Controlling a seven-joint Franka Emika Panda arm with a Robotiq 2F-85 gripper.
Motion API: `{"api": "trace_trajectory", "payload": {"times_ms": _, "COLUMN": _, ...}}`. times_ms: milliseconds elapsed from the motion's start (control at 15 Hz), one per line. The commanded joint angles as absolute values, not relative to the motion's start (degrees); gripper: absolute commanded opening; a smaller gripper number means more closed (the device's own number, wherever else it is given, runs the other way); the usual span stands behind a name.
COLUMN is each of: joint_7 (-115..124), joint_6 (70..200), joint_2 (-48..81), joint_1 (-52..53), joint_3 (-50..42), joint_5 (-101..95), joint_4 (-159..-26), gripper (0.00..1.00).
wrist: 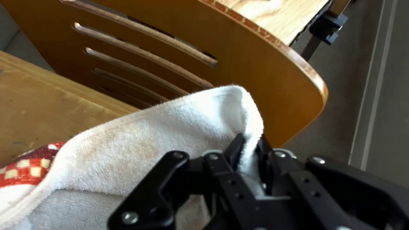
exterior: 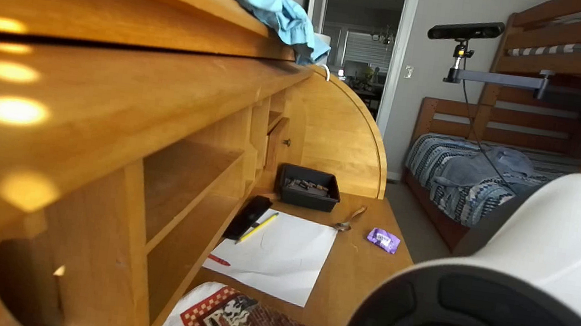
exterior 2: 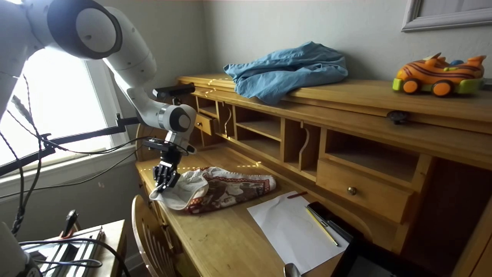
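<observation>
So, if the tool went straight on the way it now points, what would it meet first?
Beyond the towel it pinches, the tool would probably meet the chair back, or perhaps the desk edge; depth is unclear.

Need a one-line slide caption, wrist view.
Jaws shut on a fold of white towel near the edge of the wooden desk, a slotted chair back beyond.

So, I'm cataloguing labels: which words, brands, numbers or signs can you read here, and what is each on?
No text can be read clearly.
Purple packet: lettering, too small and blurred to read.
White paper: faint marks, no legible words.
Towel in the claw: printed picture, no readable words.
</observation>
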State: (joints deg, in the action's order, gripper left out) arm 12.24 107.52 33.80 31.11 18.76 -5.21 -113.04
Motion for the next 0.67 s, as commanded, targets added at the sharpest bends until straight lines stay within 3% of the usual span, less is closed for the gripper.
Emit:
{"api": "trace_trajectory", "payload": {"times_ms": 0, "joint_7": 15.1, "joint_6": 106.5, "joint_2": 30.1, "joint_1": 31.4, "joint_3": 17.8, "joint_5": -5.4, "joint_4": -116.3, "gripper": 0.03}}
{"api": "trace_trajectory", "payload": {"times_ms": 600, "joint_7": 21.3, "joint_6": 104.8, "joint_2": 25.5, "joint_1": 31.5, "joint_3": 16.6, "joint_5": -6.0, "joint_4": -119.9, "gripper": 0.03}}
